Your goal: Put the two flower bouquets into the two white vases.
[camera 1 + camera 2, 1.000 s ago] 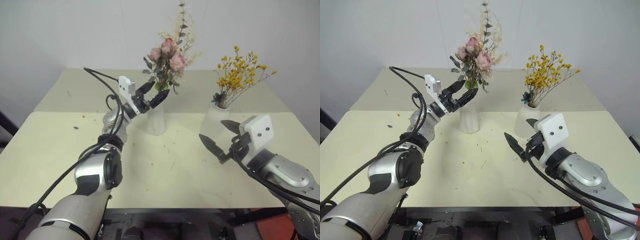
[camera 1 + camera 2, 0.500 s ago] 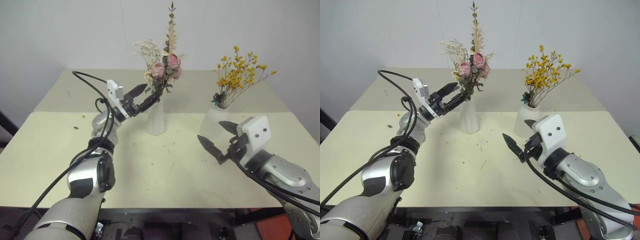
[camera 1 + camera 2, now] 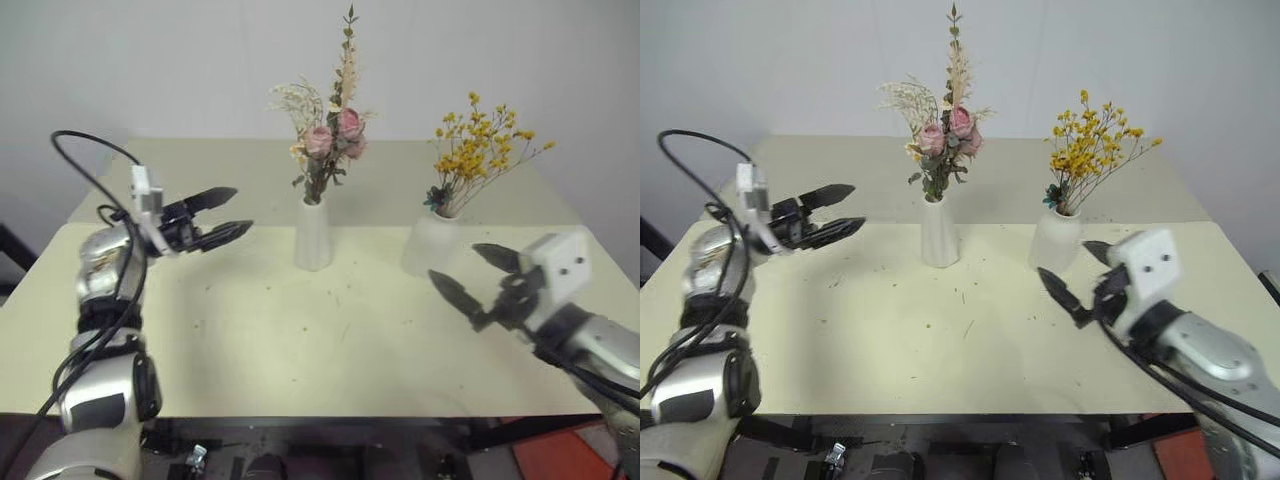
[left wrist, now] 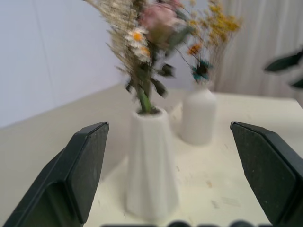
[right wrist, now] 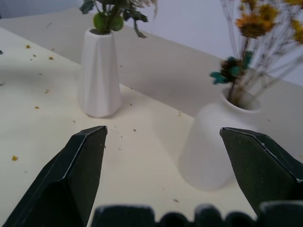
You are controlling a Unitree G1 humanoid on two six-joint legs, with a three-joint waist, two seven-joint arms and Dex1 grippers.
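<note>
Risk first, nearest the robot: right gripper [image 3: 1077, 284] held well above the table [image 3: 890, 350], fingers spread wide and empty, just beside the rounded vase [image 3: 1055, 241]. Any sweep toward the middle could clip that vase's belly and tip it, thin yellow bunch [image 3: 1092, 145] and all. Probably little margin there, judging from the right wrist view, with the rounded vase [image 5: 215, 142] looming close between the fingers [image 5: 75, 175].

Left gripper [image 3: 222, 213] off to the left side, well apart from the tall slim vase [image 3: 312, 233], held about level and pointing across toward it, jaws fully parted, nothing carried. A careless swing back inward could knock the narrow cone over; tall, slim, top-heavy with flowers, so likely the easier of the two to topple.

Farther back: pink rose bouquet [image 3: 330, 130] upright in the tall vase, stems down inside the mouth. Yellow bunch leaning a little outward from the rounded vase, stems seated in the neck. Both bouquets placed, by the look of it; remaining hazard mostly a matter of clearing both arms without brushing blossoms or vases. Scattered petal crumbs [image 5: 28, 47] on the table, harmless.
</note>
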